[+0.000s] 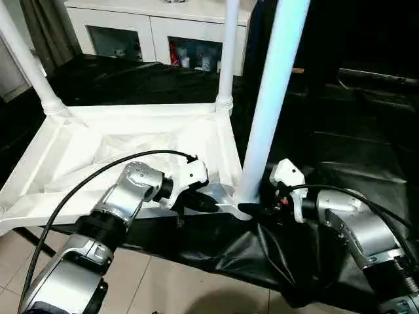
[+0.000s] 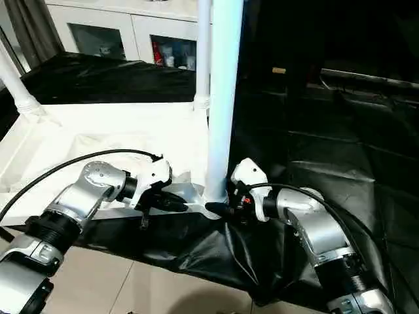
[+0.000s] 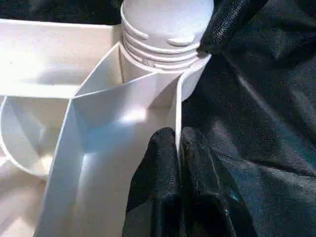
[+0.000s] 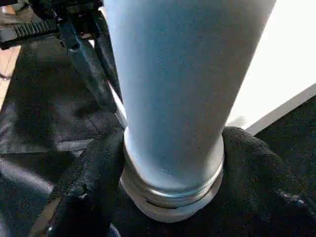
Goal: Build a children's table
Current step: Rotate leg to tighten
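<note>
Table top upside down on black-draped table, 3 legs up.
L gripper pinches near rim by corner socket; R gripper clamps base of near leg at its threads.

Black-draped table under and beyond both jaws. White cabinet with glass doors far beyond them. Grey curtain beside it. Tiled floor below.
</note>
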Controlling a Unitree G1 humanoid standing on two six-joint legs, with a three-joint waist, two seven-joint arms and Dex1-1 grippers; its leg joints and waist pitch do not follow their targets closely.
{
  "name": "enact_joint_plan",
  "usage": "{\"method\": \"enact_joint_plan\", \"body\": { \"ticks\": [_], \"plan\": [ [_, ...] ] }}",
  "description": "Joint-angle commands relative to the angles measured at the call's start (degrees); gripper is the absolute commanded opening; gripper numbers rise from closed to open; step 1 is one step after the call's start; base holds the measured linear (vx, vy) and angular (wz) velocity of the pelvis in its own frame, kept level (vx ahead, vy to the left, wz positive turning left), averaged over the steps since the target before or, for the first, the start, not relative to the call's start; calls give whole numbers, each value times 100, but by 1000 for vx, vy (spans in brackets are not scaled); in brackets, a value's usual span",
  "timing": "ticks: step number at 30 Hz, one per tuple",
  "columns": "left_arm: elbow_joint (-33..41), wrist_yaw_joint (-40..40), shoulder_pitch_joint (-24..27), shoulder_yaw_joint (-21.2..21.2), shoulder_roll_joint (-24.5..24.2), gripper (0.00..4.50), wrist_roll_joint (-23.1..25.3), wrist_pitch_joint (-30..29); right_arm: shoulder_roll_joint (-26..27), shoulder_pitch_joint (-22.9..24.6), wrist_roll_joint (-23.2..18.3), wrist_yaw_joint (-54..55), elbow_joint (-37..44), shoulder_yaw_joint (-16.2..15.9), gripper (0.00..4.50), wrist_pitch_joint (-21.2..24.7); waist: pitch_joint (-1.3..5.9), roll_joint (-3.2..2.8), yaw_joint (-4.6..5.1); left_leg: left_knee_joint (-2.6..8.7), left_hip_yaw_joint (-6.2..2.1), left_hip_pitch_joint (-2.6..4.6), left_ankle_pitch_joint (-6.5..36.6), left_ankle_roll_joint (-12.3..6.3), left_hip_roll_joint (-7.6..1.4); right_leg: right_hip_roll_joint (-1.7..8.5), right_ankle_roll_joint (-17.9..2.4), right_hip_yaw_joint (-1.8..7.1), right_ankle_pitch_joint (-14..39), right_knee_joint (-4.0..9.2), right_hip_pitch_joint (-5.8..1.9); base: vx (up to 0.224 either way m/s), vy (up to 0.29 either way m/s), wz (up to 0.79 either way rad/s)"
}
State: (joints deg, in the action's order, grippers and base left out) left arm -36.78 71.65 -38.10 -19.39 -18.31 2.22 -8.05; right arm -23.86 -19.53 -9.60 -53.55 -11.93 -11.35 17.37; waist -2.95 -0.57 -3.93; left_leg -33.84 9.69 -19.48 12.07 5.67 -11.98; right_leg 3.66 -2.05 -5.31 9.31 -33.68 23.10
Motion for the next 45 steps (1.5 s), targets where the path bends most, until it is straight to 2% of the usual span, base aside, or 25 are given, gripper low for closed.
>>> {"method": "enact_joint_plan", "body": {
  "ticks": [1,4,6,8,10,11,12,15,19,20,21,24,25,26,27,30,31,32,34,35,37,38,41,45],
  "plan": [
    [-69,-397,-42,26,212,0,49,-78,323,12,59,736,-275,211,272,-38,393,18,-10,351,5,-54,543,-444,-108,441,-1136,306,1205,356,-371,0,0,0],
    [-483,-1172,-244,123,515,0,201,-63,722,-15,122,1617,-573,505,272,-13,377,32,25,353,1,-31,719,-312,-72,426,-953,283,1723,426,-366,0,0,0],
    [-891,-1874,-470,205,828,0,300,-59,1135,-24,160,2500,-762,777,272,83,368,14,35,363,-5,-21,770,-254,-63,425,-835,276,1970,459,-352,0,0,0],
    [-1183,-2417,-657,296,1096,0,322,-127,1433,-50,260,3206,-889,926,272,173,375,20,33,365,-4,-13,731,-222,-59,418,-796,283,1937,463,-341,0,0,0],
    [-1337,-2769,-767,356,1259,0,329,-173,1589,-72,363,3576,-955,971,272,206,386,21,26,363,-12,-29,668,-223,-48,420,-788,280,1828,450,-363,0,0,0],
    [-1415,-2932,-821,369,1363,0,347,-204,1725,-100,432,3909,-1011,1040,272,220,387,17,25,358,-7,-27,628,-240,-58,428,-819,295,1717,441,-347,0,0,0],
    [-1556,-3272,-910,386,1569,0,388,-226,2009,-186,507,4447,-1146,1141,272,203,394,14,27,362,-14,-45,596,-261,-54,426,-847,292,1616,423,-369,0,0,0],
    [-1698,-3445,-965,343,1774,0,459,-99,2300,-360,612,4711,-1333,1024,272,-42,392,-1,41,360,-11,-40,643,-261,-44,432,-859,290,1606,443,-363,0,0,0],
    [-1792,-3336,-984,327,1845,0,448,41,2398,-432,607,4629,-1386,975,272,-215,384,6,36,374,-16,-40,693,-328,-53,429,-849,293,1545,435,-371,0,0,0],
    [-1800,-3223,-975,317,1835,0,427,103,2386,-439,561,4435,-1333,938,272,-309,382,8,40,372,-12,-39,714,-352,-51,429,-862,295,1521,436,-369,0,0,0],
    [-1794,-3166,-967,312,1799,0,416,129,2336,-426,531,4261,-1271,907,328,-410,381,31,38,374,-8,-40,747,-377,-52,434,-864,292,1555,444,-374,0,0,0],
    [-1767,-2923,-941,299,1643,0,394,266,2125,-390,419,3758,-1099,908,348,-715,388,27,21,360,-3,-53,687,-474,-53,444,-901,302,1430,424,-387,0,0,0],
    [-1747,-2839,-931,285,1569,0,407,301,2025,-375,325,3523,-1023,927,362,-699,388,71,25,361,-1,-67,662,-508,-48,440,-896,299,1408,422,-401,0,0,0],
    [-1729,-2700,-919,280,1479,0,413,349,1858,-360,275,3288,-950,914,362,-696,388,50,14,358,-7,-73,599,-543,-48,449,-909,296,1398,412,-407,0,0,0],
    [-1717,-2631,-913,279,1432,0,413,349,1766,-352,255,3162,-912,900,385,-693,394,47,16,353,-9,-70,557,-570,-52,440,-911,290,1376,410,-409,0,0,0],
    [-1620,-2208,-850,260,1192,0,377,414,1209,-264,199,2325,-621,688,389,-448,382,48,19,351,-5,-67,572,-631,-60,429,-971,285,1329,406,-403,0,0,0],
    [-1548,-1937,-792,223,1057,0,367,498,916,-194,173,1841,-472,565,389,-376,375,21,7,356,-16,-65,599,-645,-63,425,-969,283,1349,409,-415,0,0,0],
    [-1489,-1731,-746,194,958,0,357,554,710,-142,155,1499,-369,480,389,-342,381,44,-2,346,-7,-62,626,-670,-72,430,-967,303,1295,402,-420,0,0,0],
    [-1307,-1272,-635,149,800,0,274,538,430,-59,107,1031,-232,398,389,-316,379,42,4,346,-1,-69,679,-688,-77,437,-1004,302,1300,398,-406,0,0,0],
    [-1112,-859,-525,109,672,0,168,602,258,-8,66,733,-148,339,389,-293,378,10,0,352,-7,-60,716,-660,-89,453,-1040,300,1385,408,-392,0,0,0],
    [-719,-139,-329,38,434,0,-37,550,3,59,17,312,-47,232,389,-264,377,28,-2,363,-15,-62,732,-620,-110,452,-1085,302,1375,394,-398,0,0,0],
    [-592,9,-278,13,359,0,-74,481,-67,74,15,202,-25,183,389,-264,378,11,-1,369,-13,-52,744,-609,-128,455,-1130,310,1329,385,-384,0,0,0],
    [-443,133,-223,-10,265,0,-100,406,-169,87,47,69,-12,100,389,-307,369,7,-10,364,11,-27,823,-561,-129,441,-1197,308,1321,385,-349,0,0,0],
    [-259,287,-137,-24,116,0,-107,379,-137,15,13,71,-75,126,389,-322,370,23,-57,373,0,-39,766,-464,-124,456,-1067,305,1512,387,-364,0,0,0]
  ]
}}
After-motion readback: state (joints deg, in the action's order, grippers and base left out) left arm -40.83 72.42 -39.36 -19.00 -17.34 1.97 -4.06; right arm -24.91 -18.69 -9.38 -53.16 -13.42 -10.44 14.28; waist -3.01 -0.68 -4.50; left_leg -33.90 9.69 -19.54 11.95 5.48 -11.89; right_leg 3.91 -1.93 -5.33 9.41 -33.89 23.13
